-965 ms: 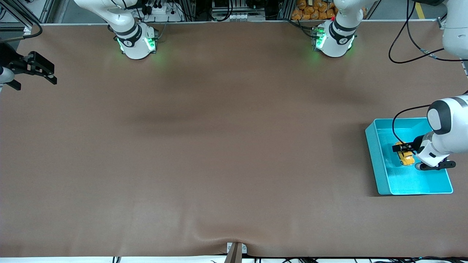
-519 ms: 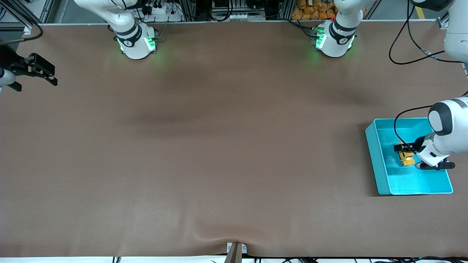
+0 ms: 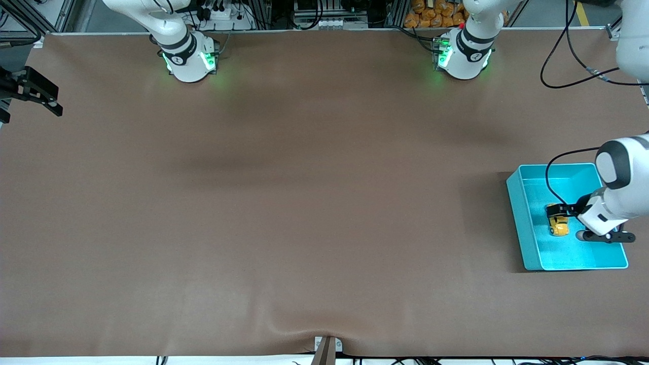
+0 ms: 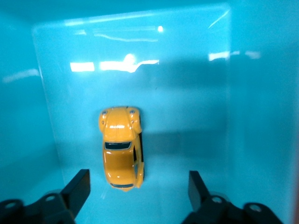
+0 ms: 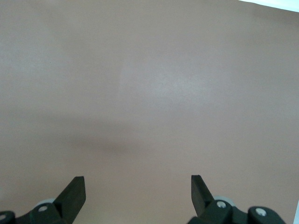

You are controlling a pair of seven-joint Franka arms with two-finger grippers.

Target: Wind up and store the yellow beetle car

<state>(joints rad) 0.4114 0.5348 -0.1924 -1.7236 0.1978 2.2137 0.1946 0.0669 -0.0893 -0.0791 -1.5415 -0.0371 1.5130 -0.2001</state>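
Observation:
The yellow beetle car (image 3: 559,226) (image 4: 120,147) lies on the floor of the turquoise bin (image 3: 516,215) (image 4: 261,93) at the left arm's end of the table. My left gripper (image 3: 562,217) (image 4: 138,179) hangs open just above it inside the bin. Its two black fingers stand wide on either side of the car's tail and do not touch it. My right gripper (image 3: 30,111) (image 5: 138,184) is open and holds nothing, over the table's edge at the right arm's end.
The brown table cover (image 3: 304,203) stretches between the two arms' bases (image 3: 190,61) (image 3: 461,58). A black cable (image 3: 550,177) loops from the left arm over the bin. The bin's walls enclose the left gripper closely.
My left gripper has opened and let go of the car, which now rests on the bin floor, a little nearer the front camera. My right gripper has drawn back toward the table's end.

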